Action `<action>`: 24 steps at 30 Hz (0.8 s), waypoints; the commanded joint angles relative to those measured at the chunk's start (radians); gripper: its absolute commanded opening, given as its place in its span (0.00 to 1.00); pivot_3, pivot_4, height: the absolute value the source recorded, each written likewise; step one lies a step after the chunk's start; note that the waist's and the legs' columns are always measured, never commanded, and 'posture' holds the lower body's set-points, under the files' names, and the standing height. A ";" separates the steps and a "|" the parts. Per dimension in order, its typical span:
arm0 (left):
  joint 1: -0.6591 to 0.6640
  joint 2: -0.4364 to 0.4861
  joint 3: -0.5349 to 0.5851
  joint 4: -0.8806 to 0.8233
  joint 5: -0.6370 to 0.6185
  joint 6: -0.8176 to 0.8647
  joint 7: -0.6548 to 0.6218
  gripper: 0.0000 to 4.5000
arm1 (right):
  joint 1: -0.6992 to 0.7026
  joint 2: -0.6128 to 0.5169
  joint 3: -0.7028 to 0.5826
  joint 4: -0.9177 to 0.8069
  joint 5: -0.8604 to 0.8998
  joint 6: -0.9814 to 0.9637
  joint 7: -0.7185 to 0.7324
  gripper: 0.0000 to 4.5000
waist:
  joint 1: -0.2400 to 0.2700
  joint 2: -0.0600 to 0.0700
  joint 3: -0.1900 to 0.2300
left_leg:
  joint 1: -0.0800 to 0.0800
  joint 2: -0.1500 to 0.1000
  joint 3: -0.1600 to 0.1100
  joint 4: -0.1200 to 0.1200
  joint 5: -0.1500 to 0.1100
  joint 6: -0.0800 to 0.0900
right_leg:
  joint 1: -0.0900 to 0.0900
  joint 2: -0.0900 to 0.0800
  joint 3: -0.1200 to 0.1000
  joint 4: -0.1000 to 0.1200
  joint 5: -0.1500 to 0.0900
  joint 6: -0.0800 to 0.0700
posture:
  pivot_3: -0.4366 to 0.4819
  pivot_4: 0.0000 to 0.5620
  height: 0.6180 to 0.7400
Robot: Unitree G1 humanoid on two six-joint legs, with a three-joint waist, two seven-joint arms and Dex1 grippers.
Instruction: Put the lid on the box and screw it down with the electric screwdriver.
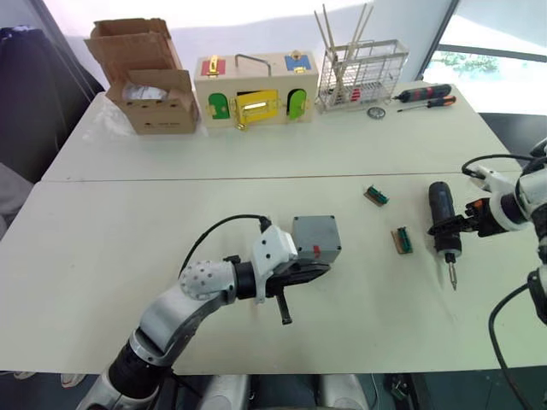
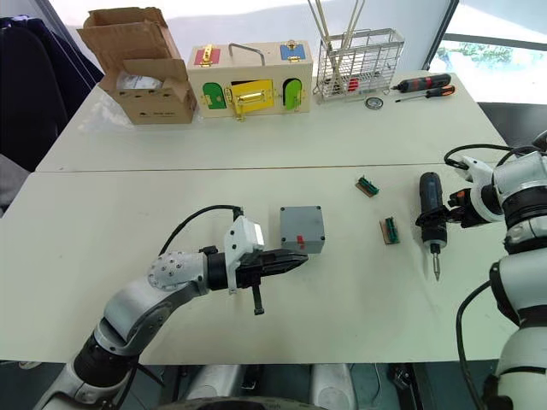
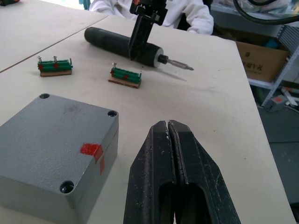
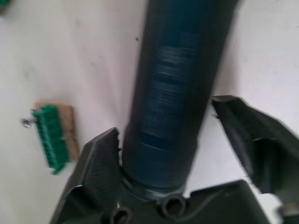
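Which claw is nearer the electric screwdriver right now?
Right. The right claw is open around the electric screwdriver, which lies on the table. The left claw is shut, far off beside the box.

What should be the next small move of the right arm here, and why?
Probably close the right pincer on the electric screwdriver. Its fingers stand open on both sides of the tool, which lies on the table. The box already has its lid on, beside the shut left pincer.
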 commanded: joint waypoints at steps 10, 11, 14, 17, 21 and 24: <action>-0.008 -0.011 0.008 -0.030 0.007 -0.015 0.028 0.00 | 0.009 0.038 -0.035 0.117 -0.160 -0.115 0.048 0.43 | 0.002 -0.003 -0.002 | 0.000 0.000 -0.002 0.000 0.000 -0.001 | 0.001 0.000 -0.001 0.000 0.000 0.000 | 0.48 0.27 0.95; -0.009 -0.010 0.013 -0.028 0.008 -0.019 0.027 0.00 | 0.003 0.039 -0.059 0.120 -0.154 -0.118 0.030 0.43 | 0.001 -0.003 -0.002 | 0.000 0.000 -0.002 0.000 0.000 -0.001 | 0.001 0.000 -0.001 0.000 0.000 0.000 | 0.48 0.27 0.95; -0.030 -0.012 0.074 -0.013 -0.029 -0.018 0.021 0.00 | -0.079 0.028 -0.223 0.120 -0.081 -0.142 -0.113 0.43 | -0.002 -0.003 -0.002 | 0.001 0.000 -0.002 0.002 0.001 -0.001 | 0.002 0.000 -0.001 0.000 0.001 -0.002 | 0.48 0.27 0.95; -0.053 -0.014 0.152 0.005 -0.103 0.016 0.009 0.00 | -0.162 -0.008 -0.417 0.078 0.021 -0.118 -0.239 0.43 | -0.005 0.007 0.004 | 0.000 -0.001 0.001 0.002 0.001 -0.002 | 0.000 -0.001 0.002 0.000 0.002 -0.003 | 0.48 0.27 0.95; -0.086 -0.003 0.223 0.040 -0.162 0.038 -0.012 0.00 | -0.030 -0.032 -0.631 -0.210 0.149 -0.053 -0.307 0.43 | -0.002 0.008 0.004 | -0.008 0.000 0.002 -0.002 0.002 -0.004 | -0.013 0.002 0.001 0.003 0.002 -0.002 | 0.48 0.27 0.95; -0.117 0.003 0.249 0.080 -0.183 0.047 -0.031 0.00 | 0.233 0.120 -1.014 -0.711 0.354 0.032 -0.437 0.43 | 0.000 0.005 0.004 | -0.017 0.002 -0.001 -0.003 0.003 -0.005 | -0.022 0.003 -0.003 0.004 0.002 -0.002 | 0.48 0.27 0.95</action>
